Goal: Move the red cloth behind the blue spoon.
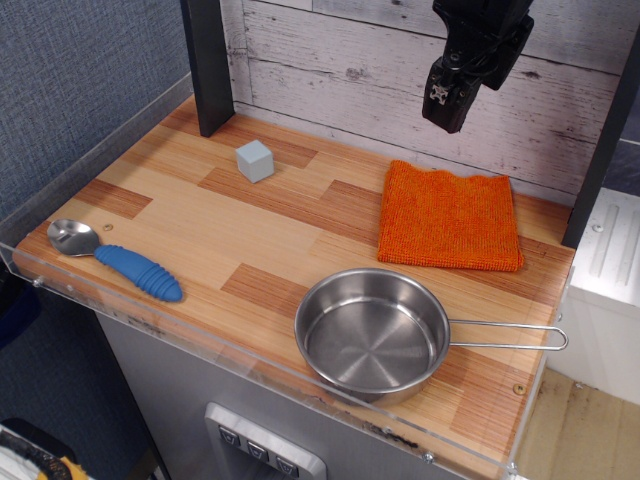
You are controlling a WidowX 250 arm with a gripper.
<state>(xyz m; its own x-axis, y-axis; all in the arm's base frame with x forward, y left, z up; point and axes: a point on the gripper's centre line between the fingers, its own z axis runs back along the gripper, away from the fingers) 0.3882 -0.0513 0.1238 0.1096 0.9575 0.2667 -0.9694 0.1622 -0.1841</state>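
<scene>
The red cloth [449, 217] lies flat at the back right of the wooden table. The blue spoon [118, 259] lies at the front left, its metal bowl to the left and its ribbed blue handle pointing right. My gripper [445, 105] hangs in the air above the cloth's back edge, against the white plank wall. It holds nothing; its fingers are open.
A steel pan [372, 333] with a wire handle stands at the front right, just in front of the cloth. A small grey cube [255, 160] sits at the back middle. A dark post [210, 65] stands at the back left. A clear plastic rim [250, 345] edges the table.
</scene>
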